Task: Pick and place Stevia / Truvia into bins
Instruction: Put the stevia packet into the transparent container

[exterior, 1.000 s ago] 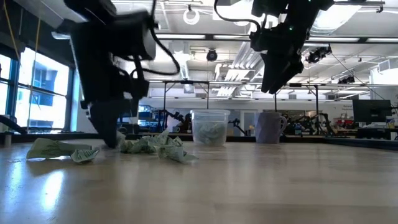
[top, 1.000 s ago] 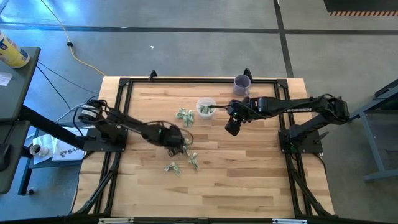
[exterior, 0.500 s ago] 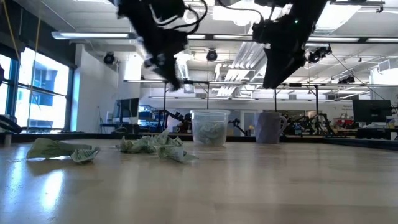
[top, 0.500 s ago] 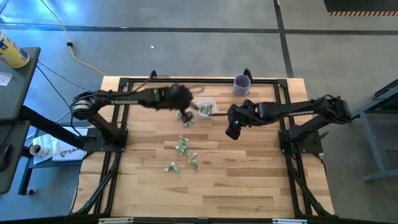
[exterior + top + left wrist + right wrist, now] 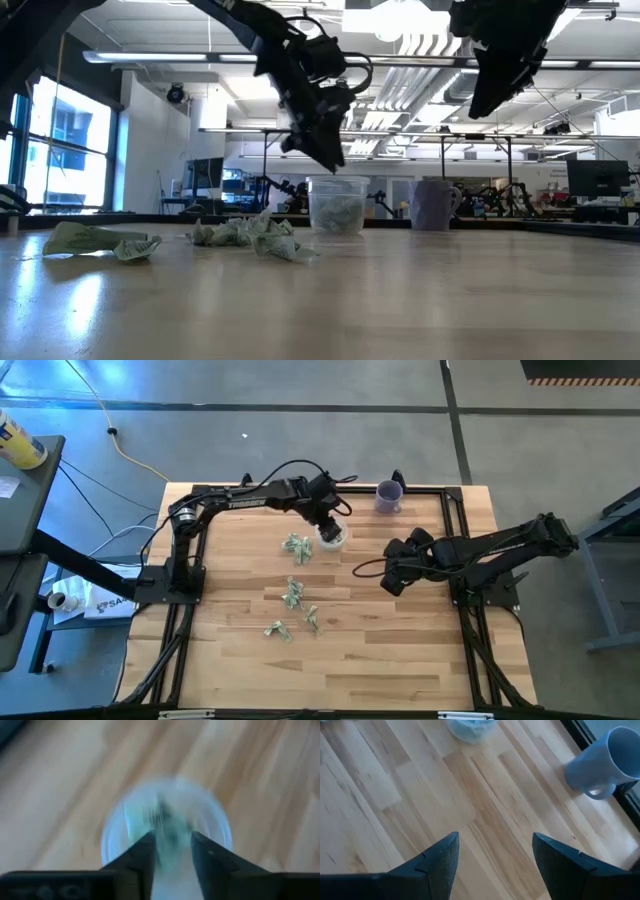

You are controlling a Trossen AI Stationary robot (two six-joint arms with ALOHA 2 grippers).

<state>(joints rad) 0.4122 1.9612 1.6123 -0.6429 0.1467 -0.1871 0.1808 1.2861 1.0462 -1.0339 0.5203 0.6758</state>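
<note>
Left arm stretched across the table's far side, wrist pitched down, left gripper (image 5: 331, 526) with dark fingers (image 5: 141, 857) narrowly parted, nothing visible between them. Right arm folded low toward table centre, right gripper (image 5: 392, 579) raised off the surface, fingers (image 5: 440, 857) spread wide, empty.

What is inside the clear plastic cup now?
The clear cup holds pale green packets in its lower part. The left gripper above it covers the opening from the high view, so their number cannot be told.
</note>
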